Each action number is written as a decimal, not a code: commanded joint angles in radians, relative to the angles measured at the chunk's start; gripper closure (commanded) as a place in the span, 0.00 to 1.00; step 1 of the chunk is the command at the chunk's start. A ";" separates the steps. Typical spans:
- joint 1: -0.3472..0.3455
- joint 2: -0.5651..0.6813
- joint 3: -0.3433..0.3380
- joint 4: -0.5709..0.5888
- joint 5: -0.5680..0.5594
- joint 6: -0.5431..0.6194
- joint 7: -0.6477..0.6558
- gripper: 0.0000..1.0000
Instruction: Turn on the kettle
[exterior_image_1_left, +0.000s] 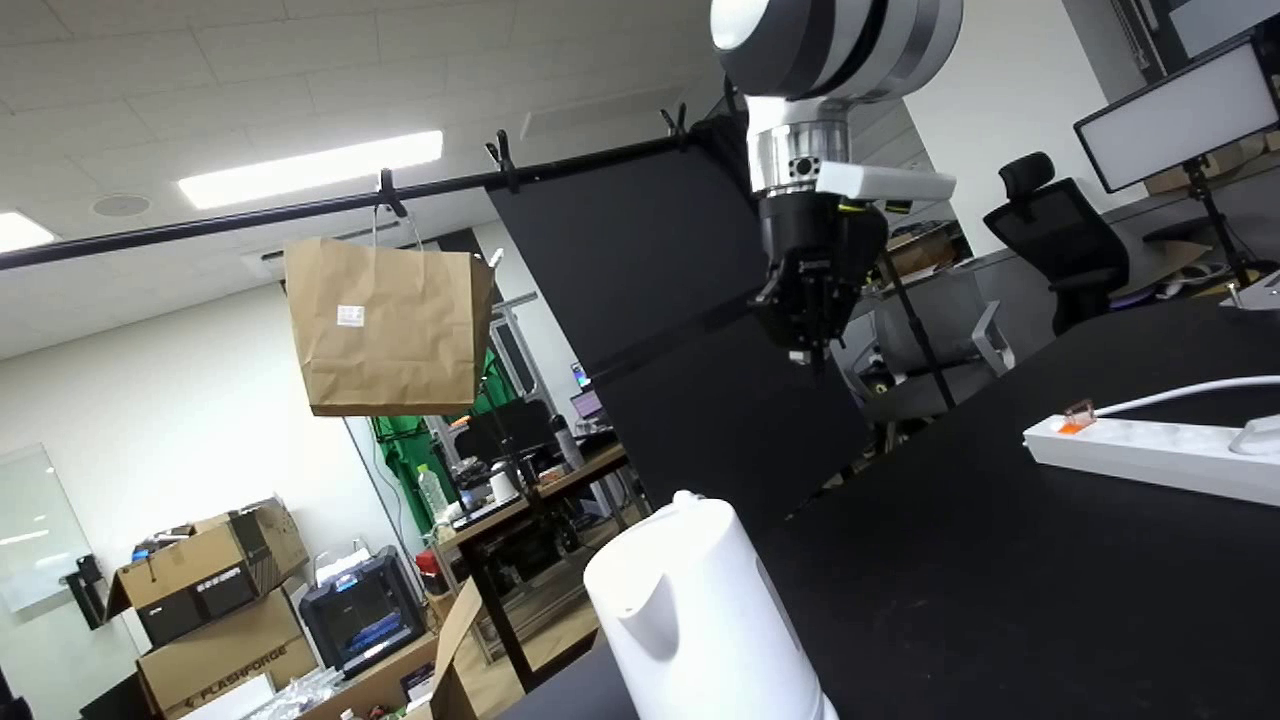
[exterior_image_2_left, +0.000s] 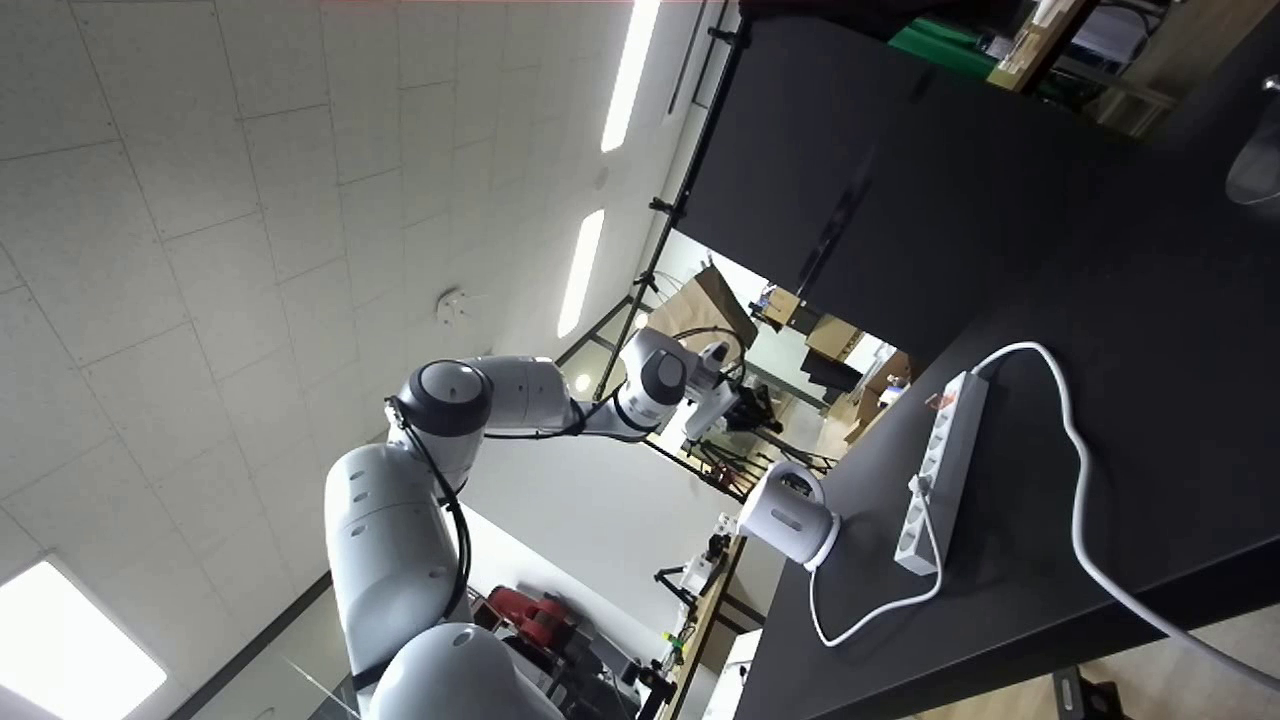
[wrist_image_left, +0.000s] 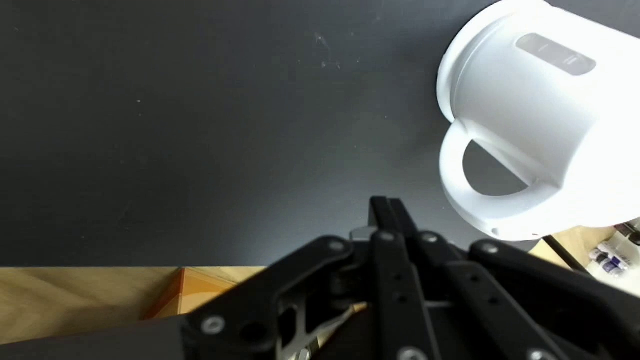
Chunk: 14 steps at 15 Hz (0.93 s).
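The white kettle (exterior_image_1_left: 715, 620) stands upright on the black table; in an exterior view its spout faces the camera and its handle is hidden. Its handle, water window and cord show in an exterior view (exterior_image_2_left: 785, 515). In the wrist view the kettle (wrist_image_left: 530, 100) is at the right, with its handle toward my fingers. A small dot and a small reddish mark show on the handle's top edge; I cannot tell whether they are a switch. My gripper (wrist_image_left: 387, 202) is shut and empty, fingertips together, above the table and apart from the kettle on its handle side (exterior_image_1_left: 812, 350).
A long white power strip (exterior_image_1_left: 1150, 455) lies on the table, with a plug in it and the kettle's thin cord (exterior_image_2_left: 875, 610) leading to it. A thick white cable (exterior_image_2_left: 1080, 500) curves across the table. The table edge (wrist_image_left: 150, 266) runs below my fingers, with an orange box (wrist_image_left: 200, 290) beyond.
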 joint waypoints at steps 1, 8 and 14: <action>-0.005 -0.095 -0.010 -0.134 -0.025 0.016 0.056 1.00; -0.022 -0.120 -0.015 -0.181 -0.021 -0.009 0.055 0.67; -0.013 -0.116 -0.035 -0.155 -0.064 -0.020 0.079 0.27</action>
